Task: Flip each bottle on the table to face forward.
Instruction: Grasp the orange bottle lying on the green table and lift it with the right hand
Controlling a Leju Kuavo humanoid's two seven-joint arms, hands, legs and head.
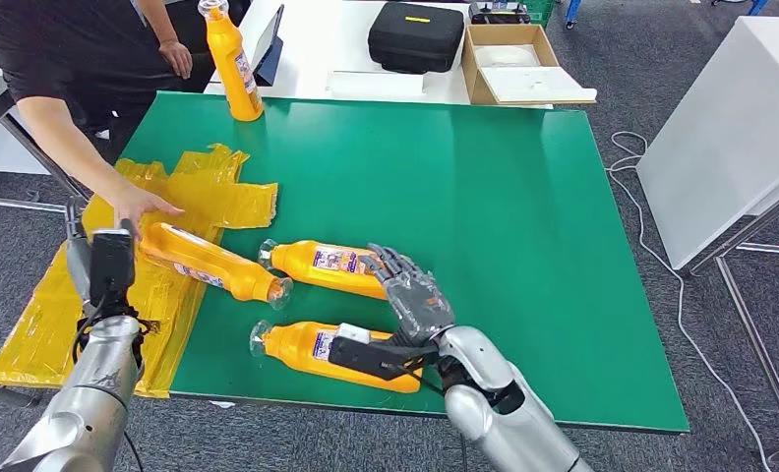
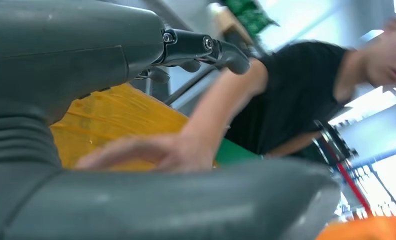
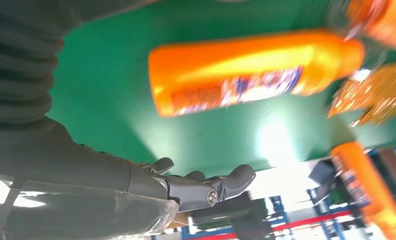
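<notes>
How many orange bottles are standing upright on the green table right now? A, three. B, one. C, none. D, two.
B: a single upright bottle stands at the far left edge of the green table, while the other three bottles lie on their sides nearer the robot.

Orange bottles (image 1: 331, 265) with purple-and-white labels on my green table (image 1: 523, 216); crinkled yellow plastic sheet (image 1: 169, 197) at frame left; black case (image 1: 415, 34) up top.
</notes>
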